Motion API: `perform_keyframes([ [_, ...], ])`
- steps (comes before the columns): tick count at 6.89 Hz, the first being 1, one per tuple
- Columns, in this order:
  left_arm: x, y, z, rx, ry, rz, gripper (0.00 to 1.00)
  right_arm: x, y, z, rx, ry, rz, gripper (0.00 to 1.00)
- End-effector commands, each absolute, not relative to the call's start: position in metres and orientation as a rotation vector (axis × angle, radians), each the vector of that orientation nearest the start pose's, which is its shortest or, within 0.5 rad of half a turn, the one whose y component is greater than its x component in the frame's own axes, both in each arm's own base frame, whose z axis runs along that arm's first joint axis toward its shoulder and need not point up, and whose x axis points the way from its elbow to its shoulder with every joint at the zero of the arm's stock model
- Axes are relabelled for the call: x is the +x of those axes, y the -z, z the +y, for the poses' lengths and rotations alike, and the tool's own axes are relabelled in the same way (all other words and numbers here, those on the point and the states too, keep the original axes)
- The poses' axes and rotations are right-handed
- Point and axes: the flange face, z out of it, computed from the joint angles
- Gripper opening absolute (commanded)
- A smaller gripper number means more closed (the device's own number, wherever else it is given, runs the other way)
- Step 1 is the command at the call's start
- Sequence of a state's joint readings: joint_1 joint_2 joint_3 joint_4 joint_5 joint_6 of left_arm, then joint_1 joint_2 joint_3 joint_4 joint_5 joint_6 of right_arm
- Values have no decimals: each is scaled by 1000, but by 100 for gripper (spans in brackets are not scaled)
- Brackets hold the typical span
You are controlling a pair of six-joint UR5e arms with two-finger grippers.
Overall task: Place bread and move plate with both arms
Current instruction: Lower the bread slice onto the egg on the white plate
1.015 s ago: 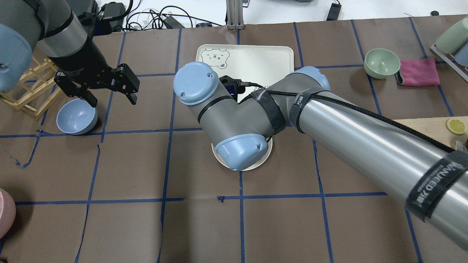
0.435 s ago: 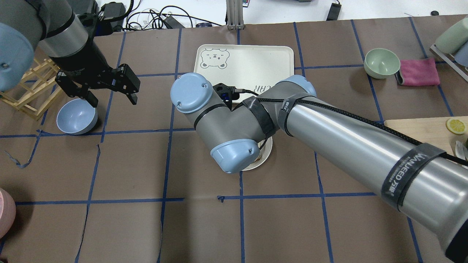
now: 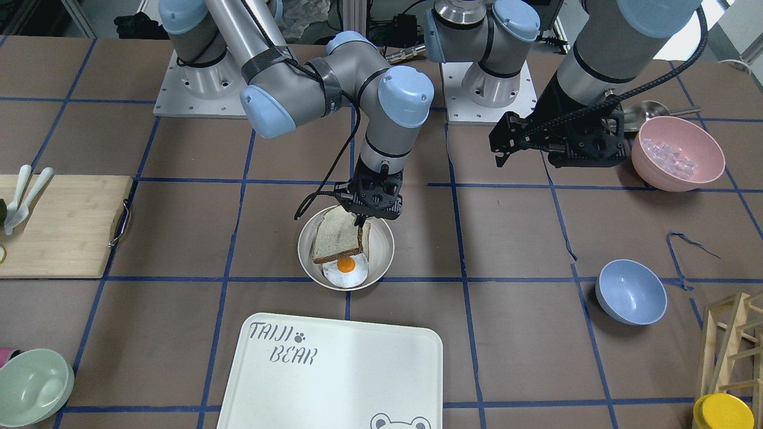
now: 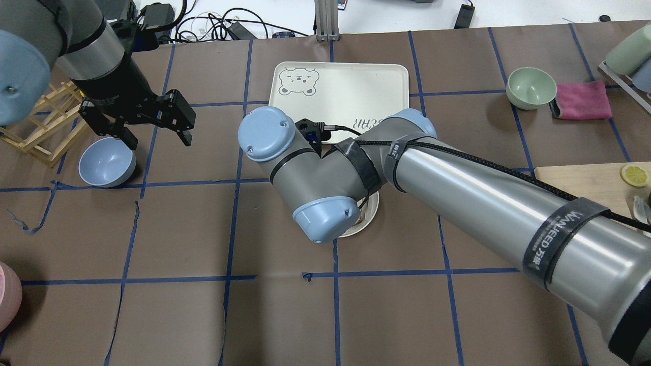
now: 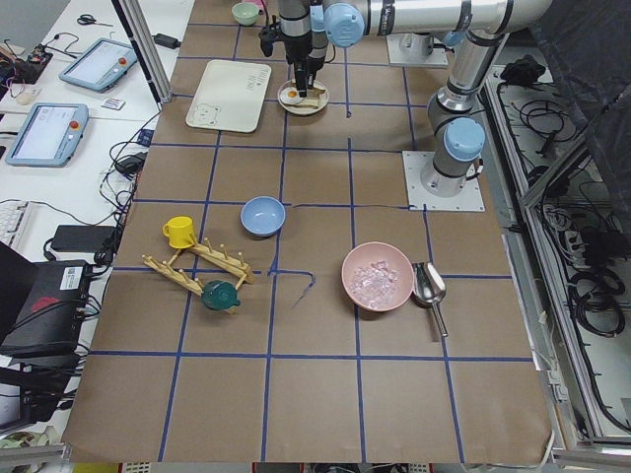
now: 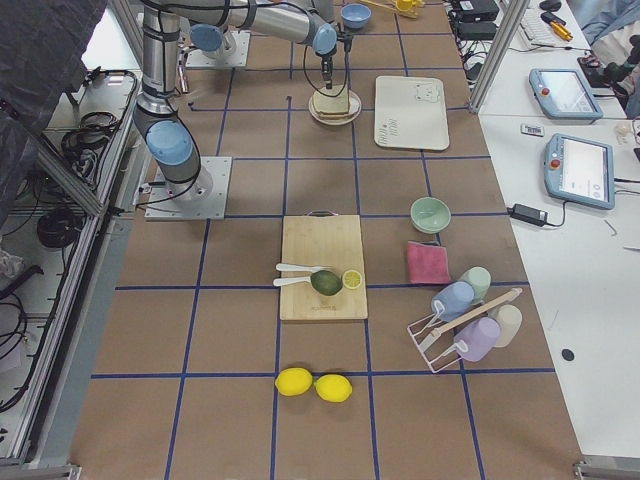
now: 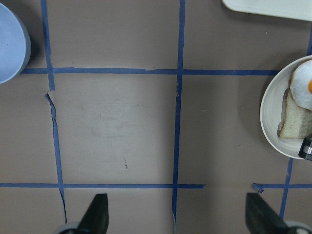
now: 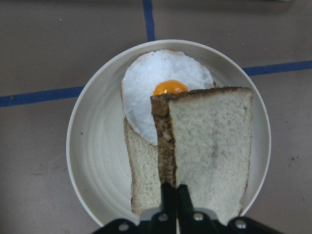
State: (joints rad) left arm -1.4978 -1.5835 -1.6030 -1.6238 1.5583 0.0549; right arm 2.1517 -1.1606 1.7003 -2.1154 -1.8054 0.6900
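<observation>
While hanging low over the plate (image 3: 384,250) at centre frame in the front-facing view, pinches the bread (image 3: 334,237) by one edge: work of the right gripper (image 3: 360,224), closed hard on it. Tilts the bread too, gripped edge up, far edge down toward the fried egg (image 3: 346,271). Hard to say whether touching the fried egg or just clear of it.

From the right wrist view, fills the right half of the frame with that bread (image 8: 212,151), dark crust up the middle, right gripper (image 8: 171,189) at bottom centre. Underneath, on the plate (image 8: 92,146): the fried egg (image 8: 161,78) draped over a second slice (image 8: 144,187) lying flat.

Over to the left gripper (image 4: 157,137), upper left of the overhead view: spread wide, holding nothing, hanging above the worktop (image 4: 203,229) near the blue bowl (image 4: 107,162). Confirmed from the left wrist view, with fingers (image 7: 96,214) at the bottom corners and only brown paper and blue tape between. Plate (image 7: 273,112) at that frame's right edge, well apart.

At lower centre of the front-facing view, just below the plate: the white tray (image 3: 334,381).
</observation>
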Motion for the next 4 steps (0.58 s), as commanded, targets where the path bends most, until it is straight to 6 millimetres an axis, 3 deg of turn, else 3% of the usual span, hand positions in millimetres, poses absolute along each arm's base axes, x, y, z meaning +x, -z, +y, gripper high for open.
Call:
perform_keyframes([
  [1,-99,-460,-496,-28,-156,3156,100,427,-255,-449,186,269,3289,70],
  [2,-99,-459,-496,-28,-161,3156,100,423,-259,-449,182,280,3292,95],
  [3,-99,-459,-496,-27,-161,3155,100,414,-264,-457,164,269,3292,100],
  [4,-99,-454,-496,-28,-177,3157,100,392,-290,-473,89,307,3277,100],
])
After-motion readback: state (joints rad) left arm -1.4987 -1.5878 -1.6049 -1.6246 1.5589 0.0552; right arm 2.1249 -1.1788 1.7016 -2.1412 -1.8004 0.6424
